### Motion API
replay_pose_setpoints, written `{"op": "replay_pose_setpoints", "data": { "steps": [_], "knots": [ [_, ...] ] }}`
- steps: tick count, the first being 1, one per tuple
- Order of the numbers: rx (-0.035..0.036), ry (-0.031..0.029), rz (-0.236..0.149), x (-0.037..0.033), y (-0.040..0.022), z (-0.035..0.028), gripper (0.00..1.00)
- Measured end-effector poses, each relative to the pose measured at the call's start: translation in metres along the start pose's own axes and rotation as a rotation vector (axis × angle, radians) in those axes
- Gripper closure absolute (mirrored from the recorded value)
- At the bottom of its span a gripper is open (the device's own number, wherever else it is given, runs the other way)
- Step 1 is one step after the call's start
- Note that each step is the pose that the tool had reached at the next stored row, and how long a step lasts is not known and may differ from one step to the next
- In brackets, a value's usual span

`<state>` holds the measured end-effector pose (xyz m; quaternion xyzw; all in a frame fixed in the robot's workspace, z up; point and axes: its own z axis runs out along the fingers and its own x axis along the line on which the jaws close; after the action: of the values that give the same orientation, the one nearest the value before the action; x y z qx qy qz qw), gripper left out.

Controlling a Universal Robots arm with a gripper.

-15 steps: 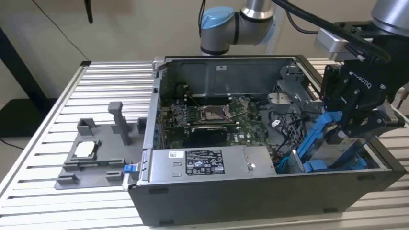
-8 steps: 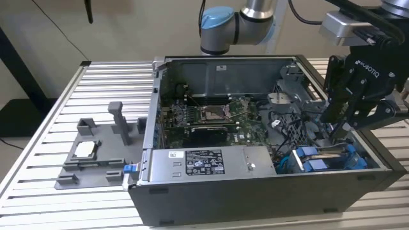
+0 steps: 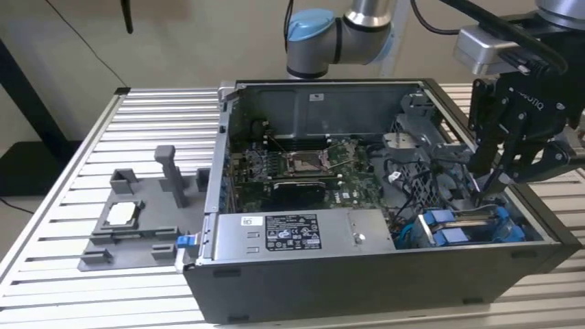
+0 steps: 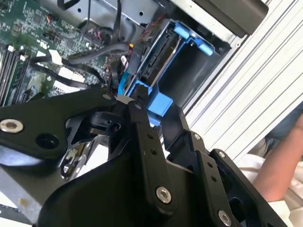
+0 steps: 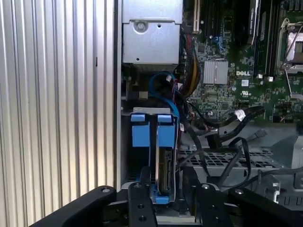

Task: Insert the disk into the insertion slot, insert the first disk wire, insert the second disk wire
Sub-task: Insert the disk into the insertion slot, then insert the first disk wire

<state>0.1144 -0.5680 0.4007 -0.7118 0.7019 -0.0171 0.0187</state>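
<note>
the disk (image 5: 164, 165) stands in its blue carrier (image 5: 142, 135), inside the slot (image 5: 127, 161) at the case (image 3: 366, 288) corner. the claw (image 5: 168, 187) is above it, part open — not pinching. it wants no more push along the slot.

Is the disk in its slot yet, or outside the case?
In. The disk in its blue frame sits down inside a corner of the case, with the gripper above it.
</note>
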Motion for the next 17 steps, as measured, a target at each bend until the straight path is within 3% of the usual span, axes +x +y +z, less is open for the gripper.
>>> {"op": "replay_pose_setpoints", "data": {
  "steps": [14, 15, 17],
  "knots": [
    [0.1042, -0.0020, -0.064, -0.0261, 0.0001, 0.0095, 0.59],
    [0.1097, -0.0024, -0.071, -0.0277, 0.0002, 0.0107, 0.59],
    [0.1128, -0.0040, -0.088, -0.0289, 0.0001, 0.0131, 0.59]
  ]
}}
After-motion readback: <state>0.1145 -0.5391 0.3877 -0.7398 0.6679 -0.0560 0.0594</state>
